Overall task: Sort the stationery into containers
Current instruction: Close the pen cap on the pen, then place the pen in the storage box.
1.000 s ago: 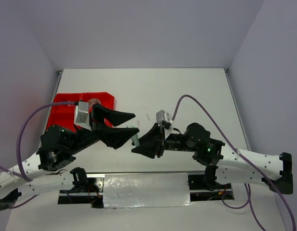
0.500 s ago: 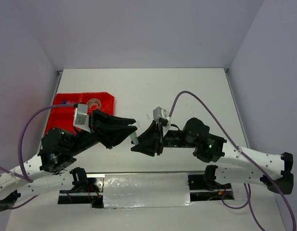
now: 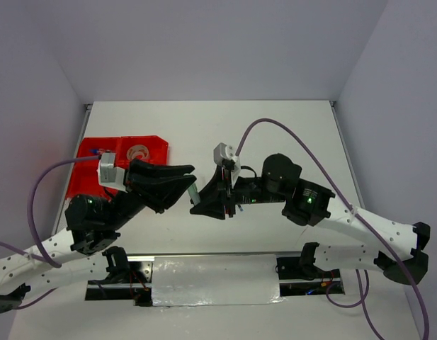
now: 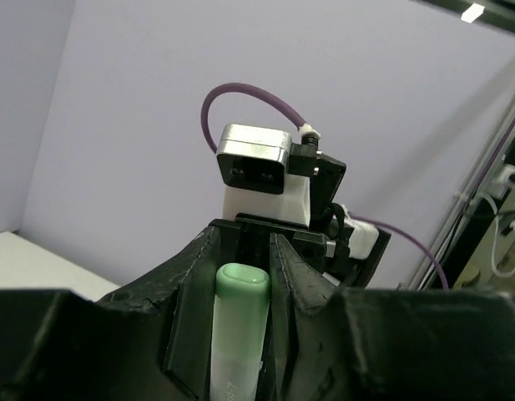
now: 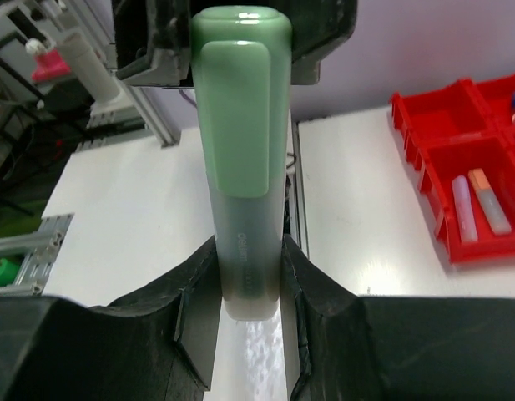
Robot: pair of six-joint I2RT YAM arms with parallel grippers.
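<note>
Handover in mid-air, off the right side of the red tray [image 3: 88,172]: the left gripper [image 4: 240,288], whose jaws stood wide a second ago, has narrowed onto one end of the green marker [image 5: 240,167], while the right gripper [image 5: 244,267] keeps its clamp on the other end. We see the marker pinched from both sides, clear of the table and not yet over the tray. Inside the tray, a tape roll [image 3: 139,151] lies in a far compartment, and a purple marker [image 5: 463,205] and an orange marker [image 5: 489,200] lie side by side in another. We judge the pass half made: it now turns on the right gripper letting go. The left arm, nearer the tray, could then carry the green marker to join the other two.
</note>
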